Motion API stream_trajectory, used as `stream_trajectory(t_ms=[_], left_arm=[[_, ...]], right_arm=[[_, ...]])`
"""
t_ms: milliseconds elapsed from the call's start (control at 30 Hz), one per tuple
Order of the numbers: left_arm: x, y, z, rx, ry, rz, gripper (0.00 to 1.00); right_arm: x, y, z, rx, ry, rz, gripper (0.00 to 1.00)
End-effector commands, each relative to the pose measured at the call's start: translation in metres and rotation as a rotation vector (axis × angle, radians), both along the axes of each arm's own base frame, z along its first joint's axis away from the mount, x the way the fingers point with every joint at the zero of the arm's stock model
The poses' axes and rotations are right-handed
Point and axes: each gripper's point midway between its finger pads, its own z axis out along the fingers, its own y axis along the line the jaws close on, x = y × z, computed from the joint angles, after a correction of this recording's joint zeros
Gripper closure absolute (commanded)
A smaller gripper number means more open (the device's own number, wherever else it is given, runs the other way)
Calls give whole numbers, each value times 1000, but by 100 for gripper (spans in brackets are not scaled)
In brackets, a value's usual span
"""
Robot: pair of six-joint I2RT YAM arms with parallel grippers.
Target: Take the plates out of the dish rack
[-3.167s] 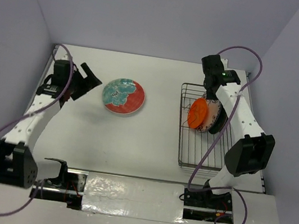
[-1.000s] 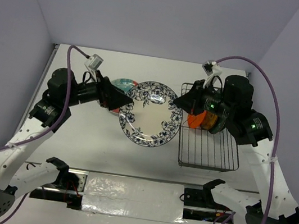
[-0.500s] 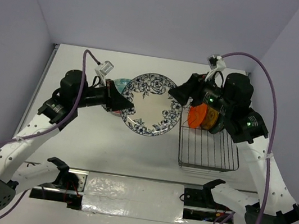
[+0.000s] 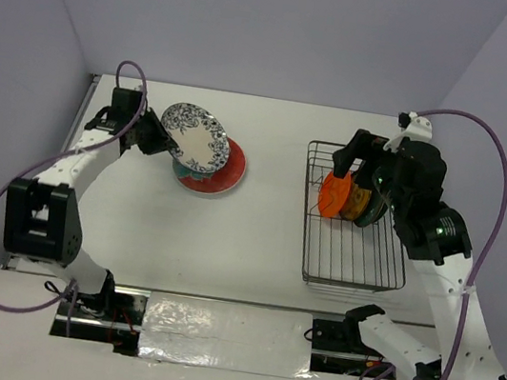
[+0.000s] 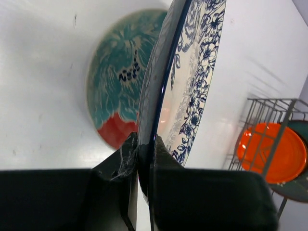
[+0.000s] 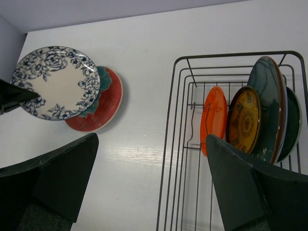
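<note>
Floral plate (image 4: 196,138) now farther left, rim inside left pincer (image 4: 166,143).

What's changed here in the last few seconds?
The right gripper passed the floral plate to the left gripper, let go and drew back over the rack. The left gripper carried it left, above the teal-red plate. That plate, the rack and the racked plates stayed put.
</note>
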Motion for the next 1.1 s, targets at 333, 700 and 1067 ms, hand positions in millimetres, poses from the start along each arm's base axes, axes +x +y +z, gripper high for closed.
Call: stream_trajectory(t_ms=[333,700,1067], left_arm=[[37,-39,-21,-217,-41,-112,68],[-17,-47,-79,-98,124,-115,0],[-44,-26,-89,179,351,-150,0]], right_arm=[[-1,-19,2,-127,11,-29,0],[27,-96,-58,-488,314,-323,0],[64,-117,-109,-625,480,-362,4]])
